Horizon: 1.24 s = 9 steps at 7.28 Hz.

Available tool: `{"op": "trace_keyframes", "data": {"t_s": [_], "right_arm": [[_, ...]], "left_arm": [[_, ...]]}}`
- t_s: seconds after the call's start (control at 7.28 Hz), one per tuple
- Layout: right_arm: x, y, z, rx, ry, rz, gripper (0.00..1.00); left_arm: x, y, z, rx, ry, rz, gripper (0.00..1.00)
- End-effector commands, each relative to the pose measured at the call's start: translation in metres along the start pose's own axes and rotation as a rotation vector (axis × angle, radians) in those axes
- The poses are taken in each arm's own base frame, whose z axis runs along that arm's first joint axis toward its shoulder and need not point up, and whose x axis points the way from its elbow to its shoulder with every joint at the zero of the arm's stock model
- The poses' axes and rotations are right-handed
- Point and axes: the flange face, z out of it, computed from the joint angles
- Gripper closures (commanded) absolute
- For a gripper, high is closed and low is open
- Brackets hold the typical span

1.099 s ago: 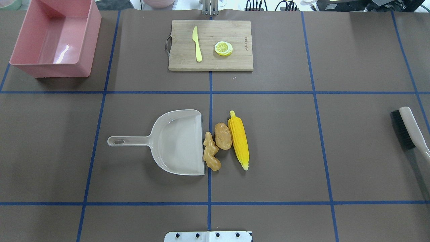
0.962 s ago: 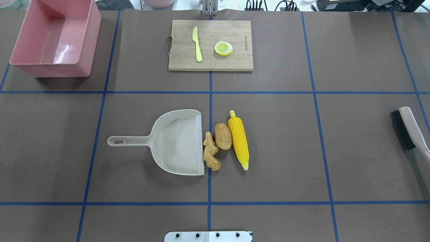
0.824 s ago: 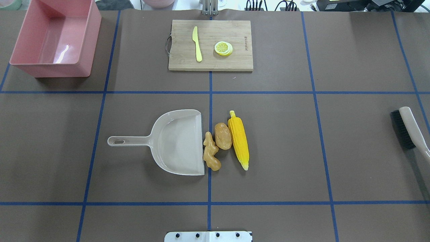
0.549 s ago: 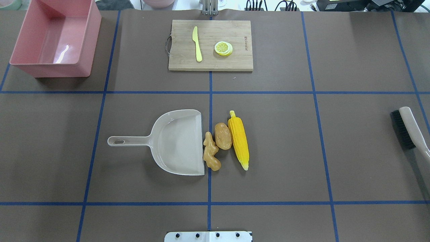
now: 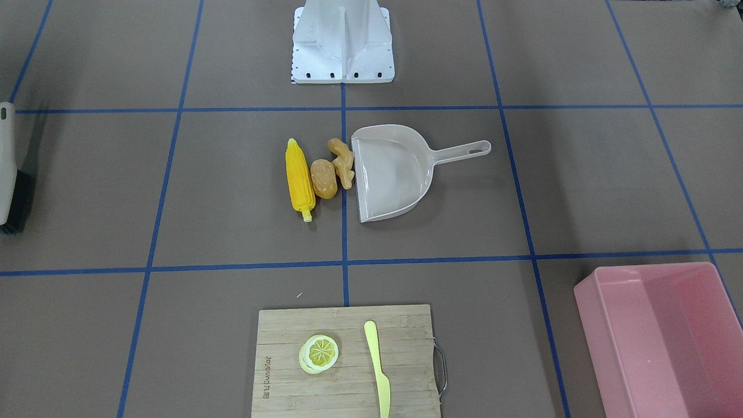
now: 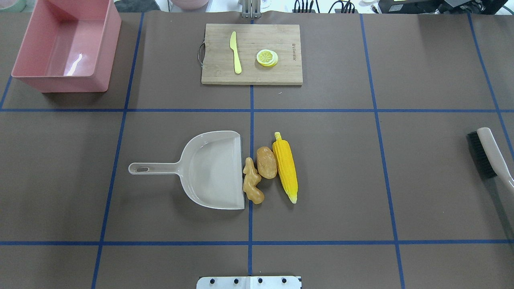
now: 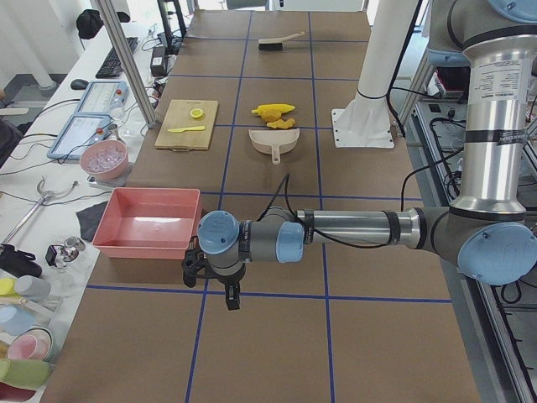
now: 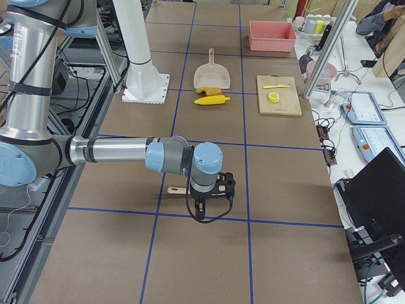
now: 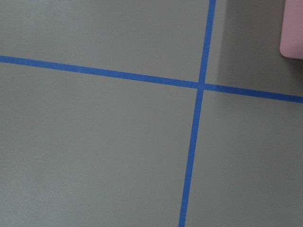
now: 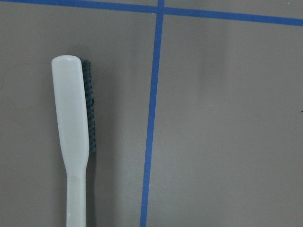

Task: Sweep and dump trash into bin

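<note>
Corn, potato and ginger are lying beside the dustpan. The left hand is hovering near the bin, the right hand over the brush; I cannot tell whether either is clenched.

Ginger root, potato, corn cob lay side by side right of dustpan mouth; bin sat far-left corner.

Light is bright and even from overhead in all my views. I note a white glare streak on the floor of the bin. Soft, short shadows hug the bin, the dustpan and the brush. Fixed views are sharp; both wrist views look slightly soft.
</note>
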Motion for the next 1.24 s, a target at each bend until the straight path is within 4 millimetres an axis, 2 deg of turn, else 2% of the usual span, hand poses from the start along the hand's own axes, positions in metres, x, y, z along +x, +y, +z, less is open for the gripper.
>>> {"op": "trace_keyframes", "data": {"t_s": [0.0, 0.27, 0.41, 0.55, 0.69, 0.82, 0.96, 1.1], "right_arm": [[-0.016, -0.011, -0.017, 0.032, -0.016, 0.012, 0.00], [-0.019, -0.004, -0.018, 0.033, -0.014, 0.020, 0.00], [-0.023, 0.002, -0.021, 0.039, -0.017, 0.015, 0.00], [-0.024, 0.005, -0.022, 0.040, -0.020, 0.015, 0.00], [-0.027, 0.010, -0.022, 0.033, -0.042, 0.051, 0.00], [-0.026, 0.014, -0.018, 0.017, -0.058, 0.075, 0.00], [-0.028, 0.017, -0.016, 0.018, -0.076, 0.076, 0.00], [-0.032, 0.023, -0.013, 0.009, -0.080, 0.085, 0.00]], "left_arm": [[0.040, 0.002, -0.036, 0.016, -0.005, 0.020, 0.02], [0.100, 0.000, -0.081, 0.085, 0.009, 0.115, 0.01], [0.150, -0.018, -0.086, 0.097, 0.016, 0.212, 0.01], [0.186, -0.028, -0.089, 0.102, 0.025, 0.275, 0.01], [0.231, -0.033, -0.075, 0.081, 0.039, 0.358, 0.01], [0.258, -0.035, -0.071, 0.072, 0.047, 0.403, 0.01], [0.272, -0.034, -0.079, 0.087, 0.055, 0.425, 0.01], [0.299, -0.031, -0.076, 0.084, 0.066, 0.477, 0.01]]}}
